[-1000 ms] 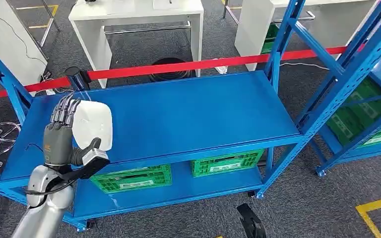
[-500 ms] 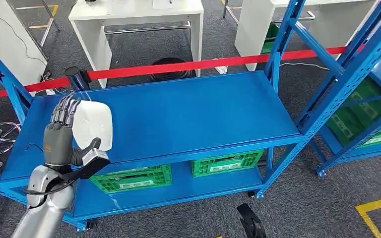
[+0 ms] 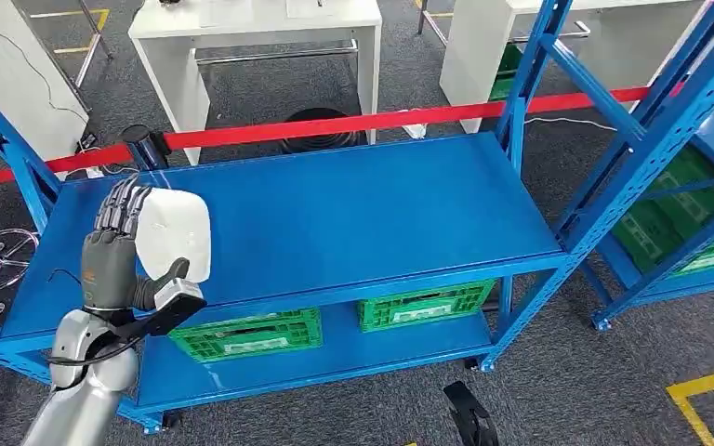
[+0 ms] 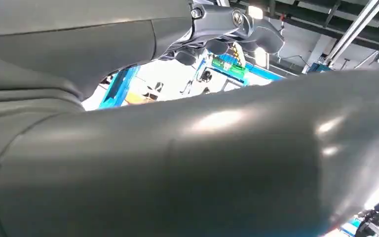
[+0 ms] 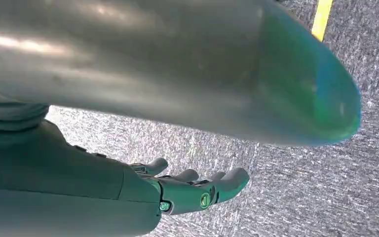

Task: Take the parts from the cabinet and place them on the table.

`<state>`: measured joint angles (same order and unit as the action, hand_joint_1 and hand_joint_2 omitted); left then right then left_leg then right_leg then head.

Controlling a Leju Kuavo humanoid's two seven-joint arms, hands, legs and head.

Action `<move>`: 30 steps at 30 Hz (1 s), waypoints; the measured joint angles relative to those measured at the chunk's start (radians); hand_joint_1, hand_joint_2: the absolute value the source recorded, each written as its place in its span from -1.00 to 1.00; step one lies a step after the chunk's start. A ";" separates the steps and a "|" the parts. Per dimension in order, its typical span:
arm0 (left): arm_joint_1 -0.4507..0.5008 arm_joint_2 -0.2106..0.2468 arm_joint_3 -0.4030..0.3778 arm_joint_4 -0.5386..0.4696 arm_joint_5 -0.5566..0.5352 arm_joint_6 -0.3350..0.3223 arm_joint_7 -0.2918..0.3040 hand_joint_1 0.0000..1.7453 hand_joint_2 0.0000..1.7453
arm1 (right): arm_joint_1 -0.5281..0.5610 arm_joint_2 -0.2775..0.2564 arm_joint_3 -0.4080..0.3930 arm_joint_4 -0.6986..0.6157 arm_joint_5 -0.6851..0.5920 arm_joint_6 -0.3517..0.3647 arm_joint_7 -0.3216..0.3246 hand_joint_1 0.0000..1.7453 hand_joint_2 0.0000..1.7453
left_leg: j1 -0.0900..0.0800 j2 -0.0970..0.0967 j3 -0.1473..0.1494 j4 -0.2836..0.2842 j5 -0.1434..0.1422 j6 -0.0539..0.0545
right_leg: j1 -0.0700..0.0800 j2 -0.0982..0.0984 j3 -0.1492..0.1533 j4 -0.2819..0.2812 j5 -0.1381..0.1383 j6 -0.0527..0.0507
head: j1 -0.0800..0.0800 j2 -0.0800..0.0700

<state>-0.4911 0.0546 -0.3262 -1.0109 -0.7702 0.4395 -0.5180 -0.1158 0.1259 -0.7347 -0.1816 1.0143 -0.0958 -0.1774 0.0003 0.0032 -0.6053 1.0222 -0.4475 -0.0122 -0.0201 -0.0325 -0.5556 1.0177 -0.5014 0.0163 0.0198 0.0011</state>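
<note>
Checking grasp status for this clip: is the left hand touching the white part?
Touching. In the head view the left hand is open at the white part on the blue shelf, fingers over its top edge and thumb under its lower edge.

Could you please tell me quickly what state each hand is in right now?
Left hand: open, holding nothing, at the white part on the blue shelf.
Right hand: open, holding nothing, fingers apart over the grey floor.

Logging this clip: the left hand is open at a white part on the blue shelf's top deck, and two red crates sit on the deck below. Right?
Not quite. The crates are green, not red, as the head view shows. The rest holds: the left hand is open at the white part on the top deck of the blue shelf, with both crates on the deck below.
</note>
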 joint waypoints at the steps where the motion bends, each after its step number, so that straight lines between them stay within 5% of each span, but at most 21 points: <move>1: 0.000 0.000 0.000 0.000 0.000 0.000 0.000 -1.00 -1.00 | 0.000 0.000 0.000 0.000 0.000 0.000 0.000 -1.00 -1.00 | 0.000 0.000 0.000 0.000 0.000 0.000 | 0.000 0.000 0.000 0.000 0.000 0.000 | 0.000 0.000; 15: 0.000 0.000 0.000 0.000 0.000 0.000 0.000 -1.00 -1.00 | 0.000 0.000 0.000 0.000 0.000 0.000 0.000 -1.00 -1.00 | 0.000 0.000 0.000 0.000 0.000 0.000 | 0.000 0.000 0.000 0.000 0.000 0.000 | 0.000 0.000; 16: 0.000 0.000 0.000 0.000 0.000 0.000 0.000 -1.00 1.00 | 0.000 0.000 0.000 0.000 0.000 0.000 0.000 -1.00 -1.00 | 0.000 0.000 0.000 0.000 0.000 0.000 | 0.000 0.000 0.000 0.000 0.000 0.000 | 0.000 0.000; 19: 0.000 0.001 0.000 0.000 -0.012 -0.003 0.014 -1.00 1.00 | 0.000 0.000 0.000 0.000 0.001 0.001 0.003 -1.00 -1.00 | 0.000 0.000 -0.001 -0.001 0.000 0.000 | 0.000 0.000 0.001 0.000 0.000 0.000 | 0.000 0.000; 21: 0.005 0.042 -0.008 0.020 -0.196 -0.040 0.177 -1.00 1.00 | -0.002 0.004 0.000 0.000 0.009 0.007 0.024 -1.00 -1.00 | 0.000 0.000 0.001 -0.002 0.000 0.000 | 0.000 0.000 0.002 0.000 -0.001 0.000 | 0.001 0.000; 22: 0.001 0.077 -0.011 0.069 -0.286 -0.009 0.211 -1.00 1.00 | -0.002 0.011 0.000 0.000 0.006 0.002 0.031 -1.00 -1.00 | 0.000 0.004 0.005 -0.002 -0.001 -0.001 | 0.000 0.003 0.002 0.000 -0.002 -0.001 | 0.000 0.000; 25: -0.019 0.105 -0.006 0.241 -0.397 0.070 0.172 -1.00 1.00 | 0.006 0.018 0.000 0.000 -0.003 0.000 0.036 -1.00 -1.00 | 0.000 0.007 0.004 -0.002 0.000 -0.001 | 0.000 0.005 0.000 0.000 -0.001 -0.001 | -0.001 0.000; 30: -0.069 0.097 -0.008 0.346 -0.463 0.090 0.203 -1.00 1.00 | 0.000 0.021 0.000 0.000 -0.009 0.002 0.033 -1.00 -1.00 | 0.001 0.000 0.003 -0.003 0.002 -0.002 | 0.001 0.000 0.001 0.001 -0.001 -0.001 | 0.000 0.000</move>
<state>-0.5599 0.1511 -0.3342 -0.6650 -1.2337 0.5298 -0.3147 -0.1154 0.1472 -0.7347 -0.1816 1.0056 -0.0938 -0.1442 0.0011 0.0036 -0.6023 1.0195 -0.4455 -0.0145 -0.0195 -0.0328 -0.5544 1.0185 -0.5028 0.0150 0.0198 0.0011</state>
